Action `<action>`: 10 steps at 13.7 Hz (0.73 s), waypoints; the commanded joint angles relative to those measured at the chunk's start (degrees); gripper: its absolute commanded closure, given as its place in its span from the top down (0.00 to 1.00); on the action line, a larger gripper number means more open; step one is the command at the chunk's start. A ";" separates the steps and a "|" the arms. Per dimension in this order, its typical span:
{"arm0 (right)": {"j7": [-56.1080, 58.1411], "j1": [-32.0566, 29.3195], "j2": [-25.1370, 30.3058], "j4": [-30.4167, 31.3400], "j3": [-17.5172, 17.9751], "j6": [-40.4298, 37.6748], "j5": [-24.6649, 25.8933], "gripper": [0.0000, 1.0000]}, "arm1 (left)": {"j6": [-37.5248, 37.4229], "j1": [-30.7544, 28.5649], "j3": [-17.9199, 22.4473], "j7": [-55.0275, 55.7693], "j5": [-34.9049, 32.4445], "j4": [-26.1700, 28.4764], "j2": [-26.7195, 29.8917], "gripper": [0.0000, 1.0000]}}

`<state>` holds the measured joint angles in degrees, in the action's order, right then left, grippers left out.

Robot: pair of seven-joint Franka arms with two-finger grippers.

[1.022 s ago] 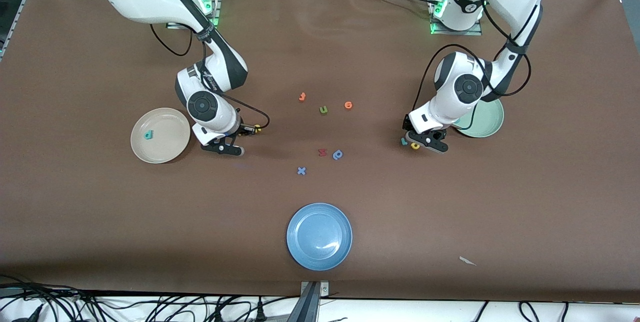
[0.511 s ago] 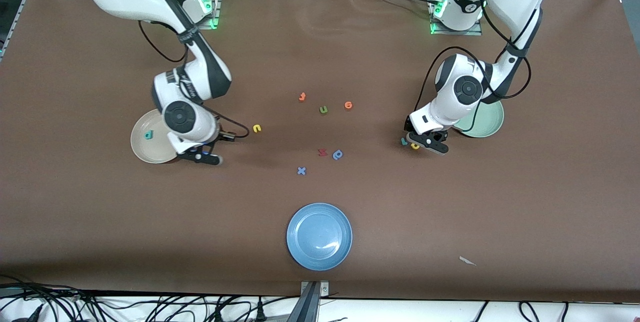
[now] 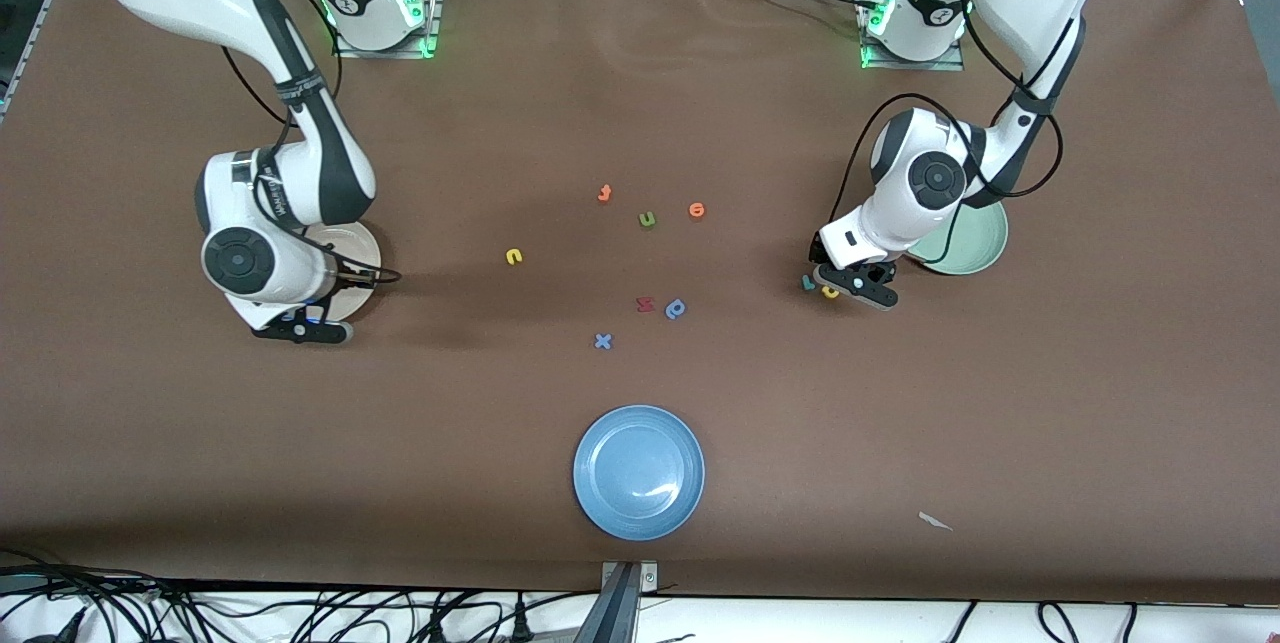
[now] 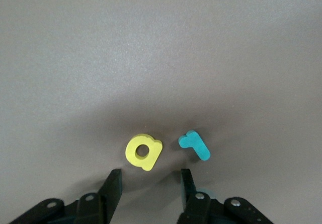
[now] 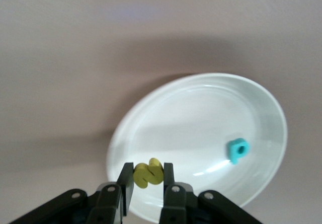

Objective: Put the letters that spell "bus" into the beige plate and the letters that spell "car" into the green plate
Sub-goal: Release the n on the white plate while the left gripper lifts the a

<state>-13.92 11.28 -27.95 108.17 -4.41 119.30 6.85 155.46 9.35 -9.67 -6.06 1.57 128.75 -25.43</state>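
My right gripper (image 5: 147, 169) is shut on the yellow "s" (image 5: 144, 176) and hangs over the rim of the beige plate (image 5: 201, 80). The teal "b" (image 5: 237, 149) lies in that plate. In the front view the right arm covers most of the beige plate (image 3: 362, 248). The yellow "u" (image 3: 514, 256) lies on the table toward the middle. My left gripper (image 4: 151, 174) is open, low over the table beside the green plate (image 3: 975, 243). Just past its tips lie the yellow "a" (image 4: 143, 152) and the teal "r" (image 4: 195, 146). The left arm hides part of the green plate.
A blue plate (image 3: 639, 472) sits near the front camera. Mid-table lie two orange letters (image 3: 604, 193) (image 3: 697, 210), an olive "u" (image 3: 647, 218), a dark red letter (image 3: 645, 304), a blue letter (image 3: 676, 308) and a blue "x" (image 3: 602, 341). A white scrap (image 3: 935, 521) lies toward the left arm's end.
The right arm has swung from beside the yellow "u" toward its own end of the table, carrying the yellow "s" over the beige plate. The left arm has stayed put.
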 commanded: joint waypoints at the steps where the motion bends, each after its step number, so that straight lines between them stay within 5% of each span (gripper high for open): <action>1: 3.19 0.24 0.44 2.13 -1.82 -0.29 0.36 0.22 | 0.72 0.94 0.79 -0.09 -4.81 -2.54 -1.73 0.58; 3: 3.20 0.32 0.35 2.04 -1.83 0.31 -0.08 0.88 | 0.72 0.94 1.22 0.00 -5.00 -3.33 -1.82 0.61; 4: 3.02 0.32 0.44 1.69 -1.83 0.32 -0.17 0.99 | 0.72 1.03 1.23 -0.09 -5.08 -3.33 -1.82 0.61; 7: 0.75 1.11 0.70 -0.85 -0.86 -0.30 -1.13 0.99 | 0.72 1.03 1.93 -0.27 -5.35 -3.33 -1.91 0.59; 10: -10.65 1.11 1.50 -2.00 5.98 -0.47 -3.16 0.99 | 0.72 1.29 2.37 -0.27 -8.95 -3.33 -2.17 0.50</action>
<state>-17.57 12.00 -27.50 106.59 -2.05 119.49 4.64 155.72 9.77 -8.33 -6.09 -4.78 126.24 -26.92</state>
